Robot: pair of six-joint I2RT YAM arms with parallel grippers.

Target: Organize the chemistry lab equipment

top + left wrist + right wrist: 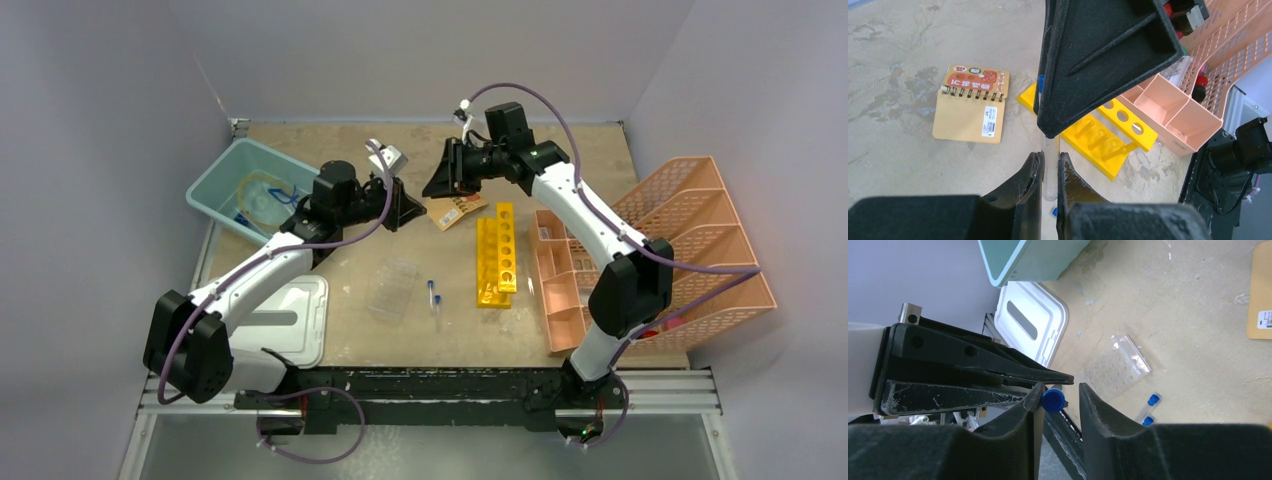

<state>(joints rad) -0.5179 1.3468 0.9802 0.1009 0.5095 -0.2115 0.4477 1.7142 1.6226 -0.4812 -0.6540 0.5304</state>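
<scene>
A small clear blue-capped tube is pinched between the fingers of my left gripper, held above the table. Its blue cap sits between the fingers of my right gripper. The cap touches one finger and a gap shows on the other side, so the right jaws stand open. The two grippers meet tip to tip in the top view, left gripper and right gripper. Two more tubes lie on the table beside one yellow rack. A clear plastic piece lies left of them.
A small spiral notebook lies under the grippers. The salmon-pink organiser fills the right side. A teal bin with tubing stands at the back left, and a white lid lies in front of it.
</scene>
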